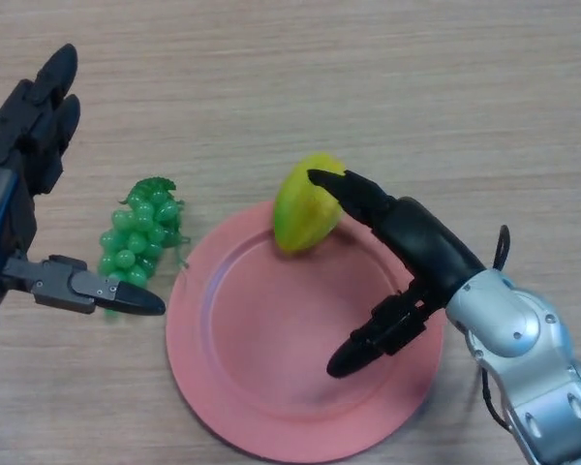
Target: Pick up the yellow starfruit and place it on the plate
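Observation:
The yellow starfruit lies at the far rim of the pink plate, partly on the plate. My right hand reaches over the plate from the right. Its straight fingers touch the starfruit's right side, while the thumb hangs apart over the plate's middle, so nothing is gripped. My left hand is open at the left edge, well away from the starfruit.
A bunch of green grapes lies on the wooden table just left of the plate, next to my left thumb.

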Controlling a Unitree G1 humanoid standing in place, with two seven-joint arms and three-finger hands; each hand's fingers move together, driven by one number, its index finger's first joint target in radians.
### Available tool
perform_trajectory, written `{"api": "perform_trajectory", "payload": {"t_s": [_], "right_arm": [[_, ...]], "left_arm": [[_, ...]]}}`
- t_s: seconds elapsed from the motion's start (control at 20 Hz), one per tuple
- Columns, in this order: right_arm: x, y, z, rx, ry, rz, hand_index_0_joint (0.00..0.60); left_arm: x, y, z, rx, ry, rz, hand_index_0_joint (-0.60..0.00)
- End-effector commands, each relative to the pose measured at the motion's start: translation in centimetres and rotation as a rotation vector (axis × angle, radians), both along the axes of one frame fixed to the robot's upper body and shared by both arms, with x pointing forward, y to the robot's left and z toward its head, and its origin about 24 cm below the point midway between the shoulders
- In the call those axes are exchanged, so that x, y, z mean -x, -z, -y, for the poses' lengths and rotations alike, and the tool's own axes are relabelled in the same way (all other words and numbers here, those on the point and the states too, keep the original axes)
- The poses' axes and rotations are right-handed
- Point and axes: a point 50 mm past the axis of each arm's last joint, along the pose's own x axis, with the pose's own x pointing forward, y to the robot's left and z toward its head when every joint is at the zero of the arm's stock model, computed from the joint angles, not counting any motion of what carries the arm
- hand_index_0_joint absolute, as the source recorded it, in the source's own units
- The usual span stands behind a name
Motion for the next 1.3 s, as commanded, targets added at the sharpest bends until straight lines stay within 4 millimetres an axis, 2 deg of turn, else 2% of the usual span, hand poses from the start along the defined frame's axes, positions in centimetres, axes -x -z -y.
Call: {"api": "perform_trajectory", "payload": {"t_s": [0.05,0.25,0.35,0.4,0.6,0.7,0.85,1.0,1.3], "right_arm": [[0.5,-3.7,0.9,-0.036,-0.024,0.179,0.0],[2.8,-4.4,2.2,-0.027,-0.048,0.177,0.0],[3.8,-5.4,3.3,-0.065,-0.023,0.174,0.0],[4.2,-6.5,4.3,-0.099,0.011,0.199,0.0],[4.6,-8.9,7.0,-0.199,0.121,0.331,0.0],[4.6,-9.6,7.8,-0.255,0.163,0.382,0.0],[4.9,-10.1,8.4,-0.307,0.201,0.44,0.0],[5.4,-10.4,9.0,-0.44,0.244,0.445,0.0],[6.2,-10.7,9.1,-0.407,0.234,0.434,0.0]], "left_arm": [[1.2,-3.5,-0.7,-0.016,-0.004,0.211,0.0],[1.6,-3.8,-0.6,-0.028,0.007,0.206,0.0],[1.9,-4.1,-0.5,-0.027,0.011,0.206,0.0],[2.1,-4.2,-0.3,-0.026,0.021,0.198,0.0],[2.2,-4.6,0.4,-0.035,0.036,0.185,0.0],[2.2,-4.9,0.8,-0.037,0.035,0.214,0.0],[2.1,-4.8,1.2,-0.019,0.034,0.215,0.0],[2.0,-4.7,1.7,-0.003,0.041,0.202,0.0],[2.2,-5.4,2.0,0.044,0.048,0.211,0.0]]}}
